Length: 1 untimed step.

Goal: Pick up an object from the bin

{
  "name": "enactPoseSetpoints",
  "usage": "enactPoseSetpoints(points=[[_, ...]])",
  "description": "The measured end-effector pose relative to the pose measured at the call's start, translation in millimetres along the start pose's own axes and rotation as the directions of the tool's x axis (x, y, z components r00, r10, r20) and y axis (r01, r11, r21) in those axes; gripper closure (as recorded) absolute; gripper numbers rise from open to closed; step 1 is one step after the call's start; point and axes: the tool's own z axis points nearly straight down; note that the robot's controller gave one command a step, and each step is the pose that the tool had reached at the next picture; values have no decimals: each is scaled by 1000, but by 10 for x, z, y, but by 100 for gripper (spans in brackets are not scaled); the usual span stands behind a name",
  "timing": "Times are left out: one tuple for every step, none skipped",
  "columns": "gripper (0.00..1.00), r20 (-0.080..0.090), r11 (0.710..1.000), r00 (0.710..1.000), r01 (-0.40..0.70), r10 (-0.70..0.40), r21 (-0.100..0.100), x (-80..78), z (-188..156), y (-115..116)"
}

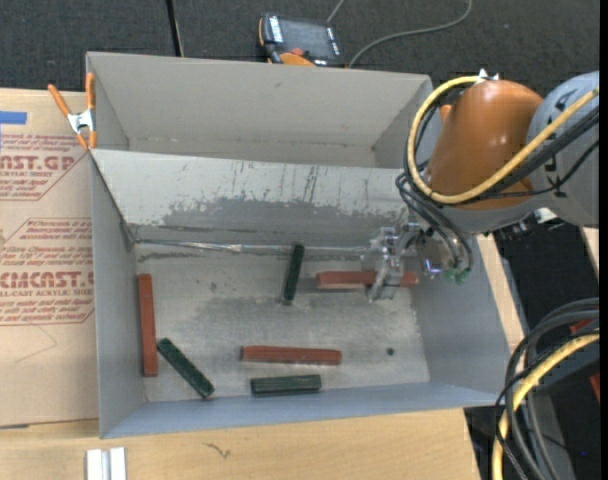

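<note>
— Which thing is met by the gripper (387,271)?
— A long, thin, reddish-brown bar (339,280), laid flat on the floor of the bin (214,308).
— How is it placed?
— It is set lengthwise from left to right, at the floor's right side; its right part is covered by the gripper.

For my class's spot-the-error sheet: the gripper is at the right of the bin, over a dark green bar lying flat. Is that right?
No, the colour is wrong. The camera view shows the gripper at the right of the bin, over a red-brown bar lying flat.
</note>
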Motion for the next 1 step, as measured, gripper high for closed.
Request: enactPoseSetpoints(points=[[100,2,951,951,309,-309,1,352,-1338,-25]])
